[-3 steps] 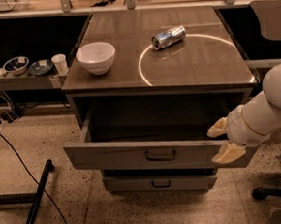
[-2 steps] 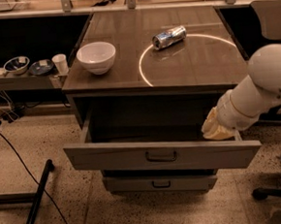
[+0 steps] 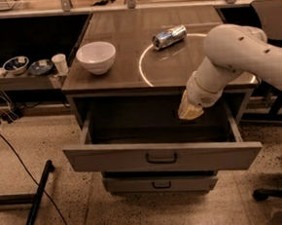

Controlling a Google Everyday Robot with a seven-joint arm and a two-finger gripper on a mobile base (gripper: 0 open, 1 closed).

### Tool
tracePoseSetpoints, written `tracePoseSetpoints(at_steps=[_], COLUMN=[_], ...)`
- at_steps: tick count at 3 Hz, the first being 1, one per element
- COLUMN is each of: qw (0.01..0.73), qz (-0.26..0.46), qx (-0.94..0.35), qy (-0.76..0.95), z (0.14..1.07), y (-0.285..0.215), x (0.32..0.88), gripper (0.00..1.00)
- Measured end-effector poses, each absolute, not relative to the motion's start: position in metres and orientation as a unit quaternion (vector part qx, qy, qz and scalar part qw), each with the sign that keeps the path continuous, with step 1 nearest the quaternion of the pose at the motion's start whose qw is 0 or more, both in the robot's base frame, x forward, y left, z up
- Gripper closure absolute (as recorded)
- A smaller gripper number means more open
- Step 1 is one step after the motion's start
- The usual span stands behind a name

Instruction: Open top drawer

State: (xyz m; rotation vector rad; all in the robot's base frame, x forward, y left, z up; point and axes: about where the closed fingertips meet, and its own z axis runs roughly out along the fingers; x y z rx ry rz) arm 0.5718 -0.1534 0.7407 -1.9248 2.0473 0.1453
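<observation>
The hand [image 3: 190, 109] sits right of centre, above the open box of the top drawer [image 3: 110, 158] and just under the bench [image 3: 129, 81] edge, at the end of the white arm [image 3: 233, 48] that enters from the right. Whether it is wide or narrow cannot be told. The top drawer stands well out in the lower middle, its dark handle [image 3: 161, 158] free. A lower drawer [image 3: 161, 183] sits slightly out beneath. On the bench are a white bowl [image 3: 96, 57] and a can [image 3: 169, 36] on its side.

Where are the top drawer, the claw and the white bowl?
top drawer [image 3: 110, 158]: camera view, left part of front panel.
claw [image 3: 190, 111]: camera view, yellowish tip over the drawer's inside.
white bowl [image 3: 97, 58]: camera view, its outer side.
</observation>
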Motion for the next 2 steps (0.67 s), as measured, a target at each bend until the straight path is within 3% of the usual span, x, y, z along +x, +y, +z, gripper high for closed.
tracePoseSetpoints(at_steps=[2], qw=[0.113], qz=[0.064], qx=[-0.674], qy=[0.727], z=[0.674], y=[-0.128], x=[0.575], gripper=[0.87])
